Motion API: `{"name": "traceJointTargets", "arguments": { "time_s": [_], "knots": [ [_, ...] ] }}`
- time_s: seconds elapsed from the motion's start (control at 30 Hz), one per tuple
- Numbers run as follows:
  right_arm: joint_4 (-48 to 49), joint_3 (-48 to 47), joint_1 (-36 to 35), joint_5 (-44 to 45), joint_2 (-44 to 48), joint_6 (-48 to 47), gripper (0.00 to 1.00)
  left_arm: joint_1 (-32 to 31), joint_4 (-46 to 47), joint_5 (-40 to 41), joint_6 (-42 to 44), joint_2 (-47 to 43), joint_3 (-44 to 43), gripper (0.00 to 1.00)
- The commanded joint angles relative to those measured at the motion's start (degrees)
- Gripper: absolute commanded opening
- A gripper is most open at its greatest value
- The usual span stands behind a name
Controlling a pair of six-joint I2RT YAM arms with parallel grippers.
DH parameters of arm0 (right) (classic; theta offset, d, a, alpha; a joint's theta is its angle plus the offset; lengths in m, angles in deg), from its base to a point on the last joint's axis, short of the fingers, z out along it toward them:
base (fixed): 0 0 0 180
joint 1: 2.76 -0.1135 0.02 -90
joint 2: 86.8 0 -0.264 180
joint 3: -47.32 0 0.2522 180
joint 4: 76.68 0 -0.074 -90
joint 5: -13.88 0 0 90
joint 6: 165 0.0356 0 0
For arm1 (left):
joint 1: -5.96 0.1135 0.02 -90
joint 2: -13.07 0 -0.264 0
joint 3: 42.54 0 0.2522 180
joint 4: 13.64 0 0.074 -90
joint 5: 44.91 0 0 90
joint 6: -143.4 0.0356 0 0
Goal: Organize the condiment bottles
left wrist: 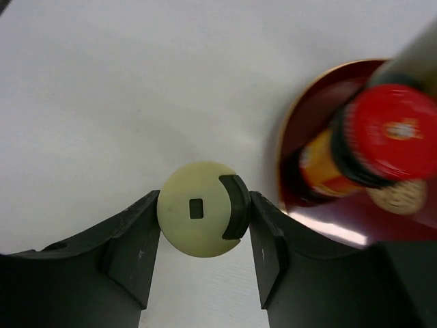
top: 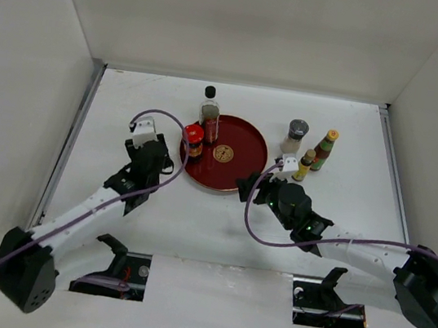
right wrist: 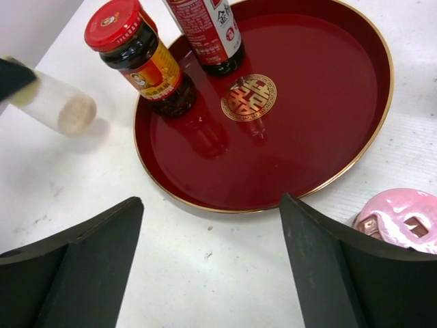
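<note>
Left gripper [left wrist: 205,205] fills the bottom of its wrist view, both fingers pressed onto the cream-capped bottle [left wrist: 193,232]. We see the cap end-on and the body is hidden behind it. It hangs over bare table [left wrist: 136,82], just left of the plate [left wrist: 292,130] rim and not on the plate.

Right gripper [right wrist: 210,203] is spread wide with nothing between the fingers, hovering at the plate's near edge. The pink-capped bottle [right wrist: 401,219] sits right by the outer side of one finger; we can't tell if they touch. Only its cap shows, cut by the frame.

On the plate's far-left part stand the red-capped jar [right wrist: 133,51] and the black-capped bottle [top: 209,109], close together. The rest of the plate is open.

Right wrist view cuts off the black-capped bottle's top and shows the cream-capped bottle as a blurred, tilted pale cylinder at the left edge.

Only the top view shows the grey-capped jar [top: 297,133], orange-capped bottle [top: 325,149] and yellow-capped bottle [top: 305,165], grouped right of the plate and off it. There the right arm covers the pink cap. Walls [top: 20,60] close the table's left, far and right sides. Free table lies left of the plate and along the near strip.
</note>
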Motion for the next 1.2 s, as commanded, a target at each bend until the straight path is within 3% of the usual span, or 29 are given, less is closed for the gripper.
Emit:
{"name": "traceJointTargets", "arguments": {
  "time_s": [0.0, 0.1, 0.27, 0.37, 0.67, 0.8, 1.0, 1.17],
  "knots": [
    [4.07, -1.58, -0.19, -1.21, 1.01, 0.20, 0.83, -7.22, -2.54, 0.94, -0.46, -8.83, -3.38, 0.33],
    [4.07, -1.58, -0.19, -1.21, 1.10, 0.29, 0.71, -15.40, -3.17, 1.64, -1.86, -8.15, -6.11, 0.33],
    [2.58, -1.85, -0.54, -1.47, 4.26, -0.06, 0.35, -22.10, 4.19, 2.52, -2.22, 3.35, -9.45, 0.33],
    [0.12, -2.37, -2.03, -1.30, 7.95, -0.41, 0.30, -22.63, 9.55, 2.17, -1.26, 10.20, -11.12, 0.33],
    [-5.77, -2.03, -4.05, 5.03, 20.86, -2.70, 0.56, -20.26, 16.95, 0.07, 0.86, 20.85, -12.71, 0.33],
    [-7.71, -0.71, -4.05, 7.49, 25.70, -2.26, 0.66, -19.56, 17.75, -0.20, 0.94, 24.99, -12.45, 0.38],
    [-12.36, -1.05, -2.65, 13.20, 28.61, -2.09, 0.72, -19.82, 18.80, 0.33, 0.94, 27.63, -11.31, 0.62],
    [-17.81, -3.16, 0.42, 16.89, 26.60, -1.56, 0.82, -19.91, 19.68, 0.42, 1.12, 24.83, -9.99, 0.90]
  ]
}}
